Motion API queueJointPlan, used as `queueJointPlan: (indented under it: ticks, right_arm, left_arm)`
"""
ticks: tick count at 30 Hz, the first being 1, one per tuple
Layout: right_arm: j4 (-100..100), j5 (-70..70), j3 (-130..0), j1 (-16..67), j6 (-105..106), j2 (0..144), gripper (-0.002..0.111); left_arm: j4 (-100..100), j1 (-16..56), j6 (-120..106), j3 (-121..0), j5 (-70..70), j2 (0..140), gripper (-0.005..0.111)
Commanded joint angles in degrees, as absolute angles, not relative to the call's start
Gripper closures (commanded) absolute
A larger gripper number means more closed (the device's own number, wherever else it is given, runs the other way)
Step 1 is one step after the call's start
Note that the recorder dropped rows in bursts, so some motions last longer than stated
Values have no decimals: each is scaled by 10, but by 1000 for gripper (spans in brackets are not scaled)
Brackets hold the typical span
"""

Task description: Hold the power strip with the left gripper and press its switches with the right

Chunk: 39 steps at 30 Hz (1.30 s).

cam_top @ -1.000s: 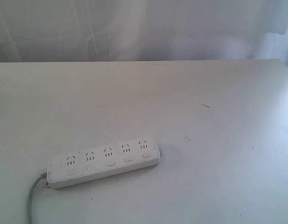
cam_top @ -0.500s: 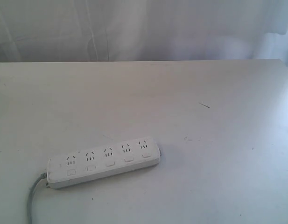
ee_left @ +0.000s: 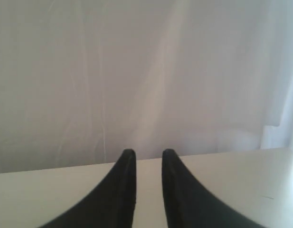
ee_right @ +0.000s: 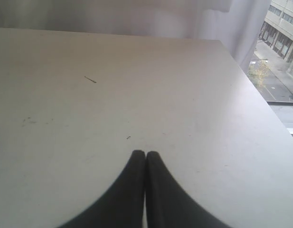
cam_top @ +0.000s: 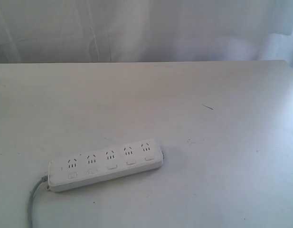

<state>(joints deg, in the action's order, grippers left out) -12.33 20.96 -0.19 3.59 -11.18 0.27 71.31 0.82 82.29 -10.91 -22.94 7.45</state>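
Observation:
The long white power strip (cam_top: pixel 106 164) lies flat on the table at the front left of the exterior view, slanted slightly up to the right. Its five small white switches (cam_top: pixel 112 166) run in a row along its near side. A grey cord (cam_top: pixel 32 202) leaves its left end. Neither arm shows in the exterior view. My left gripper (ee_left: pixel 148 153) is open with a narrow gap and only bare table between its black fingers. My right gripper (ee_right: pixel 145 153) is shut, fingertips touching, holding nothing. The strip appears in neither wrist view.
The white table (cam_top: pixel 193 95) ends at a far edge against a pale curtain (cam_top: pixel 146 28). A small dark scratch (cam_top: pixel 208 107) marks the table's right half. The table's right edge (ee_right: pixel 260 95) and a window onto a street show in the right wrist view.

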Motion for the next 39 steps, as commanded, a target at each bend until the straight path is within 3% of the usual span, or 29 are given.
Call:
queueJointPlan:
  ticks: [1,4,14,30,39]
  right_arm:
    - [-124,205,0,32,-112,0,108]
    - [-124,205,0,32,-112,0,108]
    - [-124,205,0,32,-112,0,108]
    - [-124,205,0,32,-112,0,108]
    - [-124,205,0,32,-112,0,108]
  left_arm:
    - [873,7,968,-167,-229,143,80]
    - [999,7,1079,-214,-237,199,80]
    - [999,-19,1080,-298,-277,327,80]
    - [989,-19,1059,-344,-263,397,80]
    - [663,6,707,-344,-300,451,80]
